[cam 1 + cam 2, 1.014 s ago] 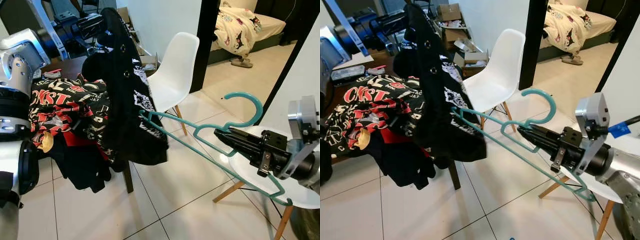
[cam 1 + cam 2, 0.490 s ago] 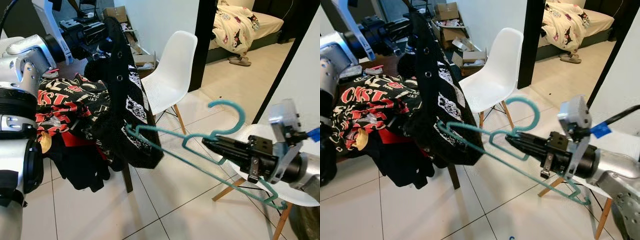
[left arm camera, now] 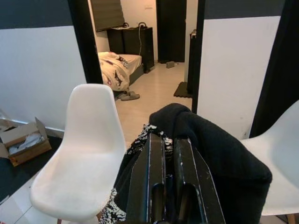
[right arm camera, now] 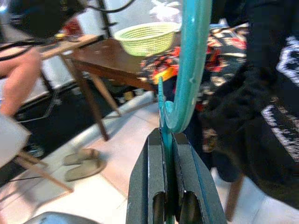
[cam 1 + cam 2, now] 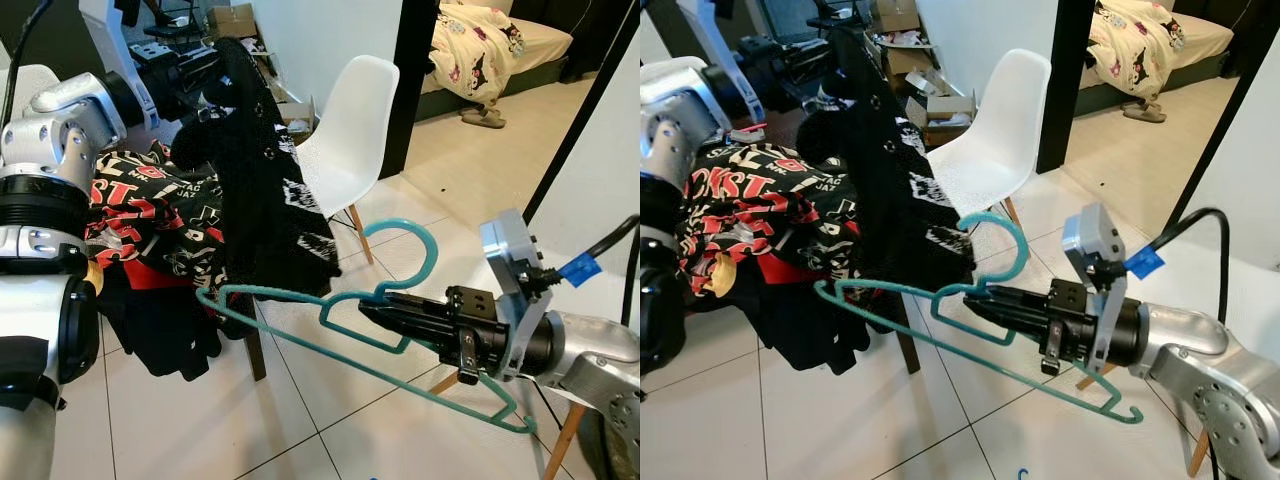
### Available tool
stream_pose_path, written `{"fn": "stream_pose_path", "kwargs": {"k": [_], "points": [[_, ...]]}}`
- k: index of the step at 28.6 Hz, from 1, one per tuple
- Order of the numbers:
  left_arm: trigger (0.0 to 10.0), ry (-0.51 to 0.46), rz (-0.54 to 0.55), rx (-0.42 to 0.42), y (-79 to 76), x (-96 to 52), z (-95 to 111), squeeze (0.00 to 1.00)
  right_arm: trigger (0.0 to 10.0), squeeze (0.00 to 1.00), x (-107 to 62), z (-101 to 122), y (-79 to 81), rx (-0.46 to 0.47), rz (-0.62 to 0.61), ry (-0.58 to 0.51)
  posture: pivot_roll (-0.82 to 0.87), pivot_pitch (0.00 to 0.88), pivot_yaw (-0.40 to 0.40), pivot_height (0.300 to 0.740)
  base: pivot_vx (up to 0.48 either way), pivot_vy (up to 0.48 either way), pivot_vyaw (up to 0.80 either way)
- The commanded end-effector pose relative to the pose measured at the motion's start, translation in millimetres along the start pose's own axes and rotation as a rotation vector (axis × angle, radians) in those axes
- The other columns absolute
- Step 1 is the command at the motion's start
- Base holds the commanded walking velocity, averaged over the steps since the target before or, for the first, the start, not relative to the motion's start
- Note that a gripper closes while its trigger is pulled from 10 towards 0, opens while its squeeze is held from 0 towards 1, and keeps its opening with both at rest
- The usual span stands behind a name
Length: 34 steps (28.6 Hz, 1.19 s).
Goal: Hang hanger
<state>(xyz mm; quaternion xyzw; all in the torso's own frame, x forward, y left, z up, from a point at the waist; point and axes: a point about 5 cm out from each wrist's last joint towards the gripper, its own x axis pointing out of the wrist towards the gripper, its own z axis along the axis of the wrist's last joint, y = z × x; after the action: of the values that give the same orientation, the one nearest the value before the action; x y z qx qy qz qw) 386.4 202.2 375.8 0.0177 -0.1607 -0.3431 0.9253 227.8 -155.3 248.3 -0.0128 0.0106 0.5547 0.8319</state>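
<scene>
Right gripper fingers clamping one teal hanger, left gripper pinching one black garment — three white chairs.

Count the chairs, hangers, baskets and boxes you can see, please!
White chairs: 3, white chair, second white chair and third white chair
Teal hanger: 1
Green basket: 1
Cardboard boxes: at least 2
Total: at least 7

Bright even indoor light, sharp, right wrist bkgd blurred
</scene>
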Motion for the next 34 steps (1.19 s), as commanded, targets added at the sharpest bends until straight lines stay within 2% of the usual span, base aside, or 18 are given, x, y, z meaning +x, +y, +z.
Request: {"fn": "stream_pose_path", "kwargs": {"k": [1, 2, 4, 6, 10, 13, 16, 18, 20, 22, 25, 28, 34], "points": [[10.0, -0.063, -0.015, 0.026, -1.8, 2.9, 15.3, 0.0, 10.0, 0.0, 3.4, -2.3, -1.5, -0.004, -0.026, 0.026, -0.03, 0.098, 0.046, 0.74, 0.0, 0.0, 0.0], [10.0, -0.063, -0.015, 0.025, -2.0, 3.1, 15.3, 0.0, 10.0, 0.0, 3.6, -2.5, -2.4, -0.005, -0.033, 0.03, -0.03, 0.098, 0.046, 0.74, 0.0, 0.0, 0.0], [10.0, -0.063, -0.015, 0.027, -1.3, 3.0, 14.7, 0.0, 10.0, 0.0, -3.1, -10.5, -19.9, -0.013, -0.172, 0.114, -0.03, 0.097, 0.047, 0.74, 0.0, 0.0, 0.0], [10.0, -0.063, -0.015, 0.027, -1.3, 3.0, 14.6, 0.0, 10.0, 0.0, -4.0, -11.2, -21.8, -0.013, -0.188, 0.123, -0.03, 0.097, 0.047, 0.74, 0.0, 0.0, 0.0], [10.0, -0.072, -0.018, 0.024, -1.9, 3.7, 17.3, 0.0, 10.0, 0.0, -11.1, -16.1, -38.0, -0.021, -0.326, 0.214, -0.03, 0.097, 0.047, 0.74, 0.0, 0.0, 0.0], [10.0, -0.073, -0.019, 0.025, -2.3, 4.1, 17.8, 0.0, 10.0, 0.0, -11.3, -16.6, -40.0, -0.018, -0.345, 0.224, -0.03, 0.096, 0.047, 0.74, 0.0, 0.0, 0.0], [10.0, -0.08, -0.027, 0.023, -3.7, 5.0, 18.9, 0.0, 10.0, 0.0, -13.5, -15.1, -52.8, 0.01, -0.461, 0.221, -0.03, 0.097, 0.047, 0.74, 0.0, 0.0, 0.0], [10.0, -0.081, -0.029, 0.023, -3.9, 5.0, 19.0, 0.0, 10.0, 0.0, -14.1, -14.6, -55.1, 0.016, -0.481, 0.217, -0.03, 0.097, 0.047, 0.74, 0.0, 0.0, 0.0], [10.0, -0.082, -0.037, 0.02, -5.3, 5.3, 18.4, 0.0, 10.0, 0.0, -15.8, -7.7, -62.5, 0.012, -0.528, 0.162, -0.03, 0.095, 0.046, 0.74, 0.0, 0.0, 0.0], [10.0, -0.083, -0.039, 0.02, -5.8, 5.4, 17.8, 0.0, 10.0, 0.0, -15.9, -4.4, -64.2, 0.006, -0.535, 0.136, -0.03, 0.095, 0.046, 0.74, 0.0, 0.0, 0.0], [10.0, -0.076, -0.042, 0.011, -6.4, 4.3, 12.1, 0.0, 10.0, 0.0, -10.9, 15.0, -55.9, -0.024, -0.449, -0.011, -0.03, 0.093, 0.044, 0.74, 0.0, 0.0, 0.0], [10.0, -0.075, -0.04, 0.004, -6.1, 3.7, 10.4, 0.0, 10.0, 0.0, -10.1, 19.7, -54.0, -0.021, -0.434, -0.044, -0.03, 0.09, 0.043, 0.74, 0.0, 0.0, 0.0], [10.0, -0.074, -0.039, -0.001, -6.6, 3.6, 8.2, 0.0, 10.0, 0.0, -9.7, 18.4, -54.8, -0.016, -0.436, -0.031, -0.03, 0.089, 0.043, 0.74, 0.0, 0.0, 0.0]]}}
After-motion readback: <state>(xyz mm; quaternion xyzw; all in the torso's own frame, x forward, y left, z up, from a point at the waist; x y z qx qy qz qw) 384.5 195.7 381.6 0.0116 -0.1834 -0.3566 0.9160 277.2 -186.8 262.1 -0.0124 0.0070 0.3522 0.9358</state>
